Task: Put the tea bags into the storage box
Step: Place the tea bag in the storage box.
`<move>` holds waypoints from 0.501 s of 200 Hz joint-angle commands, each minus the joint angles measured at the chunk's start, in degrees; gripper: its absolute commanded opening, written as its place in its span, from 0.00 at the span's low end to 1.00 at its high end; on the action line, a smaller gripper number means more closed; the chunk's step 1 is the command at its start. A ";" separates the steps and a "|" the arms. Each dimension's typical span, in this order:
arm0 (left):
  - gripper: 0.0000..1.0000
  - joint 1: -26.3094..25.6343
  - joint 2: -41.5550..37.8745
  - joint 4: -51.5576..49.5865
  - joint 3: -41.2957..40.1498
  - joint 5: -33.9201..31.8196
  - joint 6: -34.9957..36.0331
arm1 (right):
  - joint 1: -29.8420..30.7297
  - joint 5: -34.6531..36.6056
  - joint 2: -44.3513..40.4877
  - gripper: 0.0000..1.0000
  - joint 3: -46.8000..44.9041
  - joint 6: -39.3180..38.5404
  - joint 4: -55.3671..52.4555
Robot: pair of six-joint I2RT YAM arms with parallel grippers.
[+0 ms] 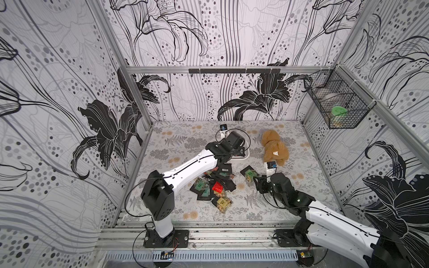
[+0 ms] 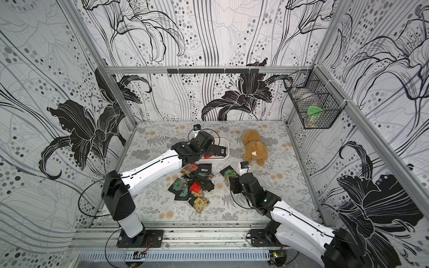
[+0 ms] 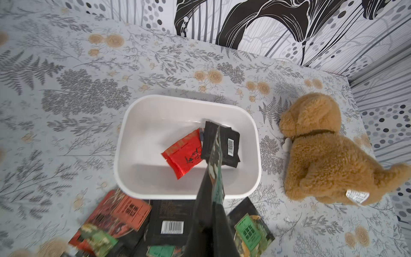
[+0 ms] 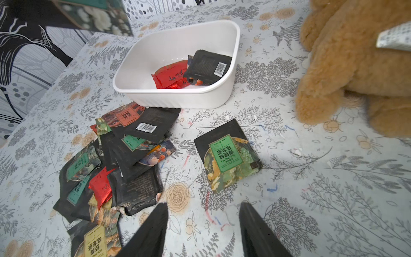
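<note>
Three walls (image 1: pixel 209 34) papered in black-and-white lilies and dots close in the counter (image 1: pixel 162 143). It wears a smooth pale cloth printed with grey ferns and tan roses, and its far-left stretch and front-right corner lie bare. A black wire basket (image 1: pixel 336 104) hangs high on the right wall, well clear of everything below. The curly tan plush dog (image 1: pixel 275 148) lies on its side just beside the box (image 3: pixel 121 142), a glossy white plastic tub with rounded corners and a finely ribbed outer wall. Inside, toward the dog's end, a crinkled red tea bag (image 3: pixel 184 153) touches a matte black tea bag (image 3: pixel 231 144) showing a barcode; the rest of the floor is open. A loose heap of tea bags (image 4: pixel 133 155), flat foil squares, mostly black with green, red or yellow labels, sprawls right up to the box's near wall. One green-labelled tea bag (image 4: pixel 226 155) lies flat and alone, bare cloth all round it. The left hand (image 3: pixel 211 218) is clamped on a dark tea bag (image 3: pixel 214 169) hanging edge-on over the box. The right hand (image 4: pixel 204 231) sits low over the counter, fingers spread with nothing between them, just short of the lone bag.
</note>
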 commanded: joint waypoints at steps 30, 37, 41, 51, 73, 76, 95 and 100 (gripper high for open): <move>0.00 5.95 8.69 11.83 3.59 17.35 -0.49 | -0.14 2.12 -1.99 0.59 -1.61 -0.04 0.48; 0.00 6.59 9.36 12.77 3.57 18.62 -0.77 | -0.13 1.90 -1.80 0.59 -1.61 -0.13 0.58; 0.00 6.95 9.67 13.29 3.57 19.40 -0.86 | -0.15 1.71 -1.56 0.59 -1.50 -0.12 0.64; 0.00 7.68 10.43 14.14 3.74 21.08 -1.13 | -0.11 1.34 -0.92 0.60 -1.35 -0.26 0.75; 0.18 9.47 11.36 14.20 3.75 21.31 -0.67 | -0.09 1.12 0.56 0.60 -0.87 -0.28 0.74; 0.20 9.58 11.24 14.11 3.73 20.84 -0.19 | -0.13 1.02 0.72 0.60 -0.78 -0.30 0.80; 0.51 10.88 10.01 11.42 3.66 14.92 2.46 | -0.14 0.35 1.30 0.62 -0.79 -0.42 1.19; 0.57 11.18 9.48 10.19 3.93 12.86 3.05 | -0.14 0.41 1.48 0.63 -0.75 -0.41 1.08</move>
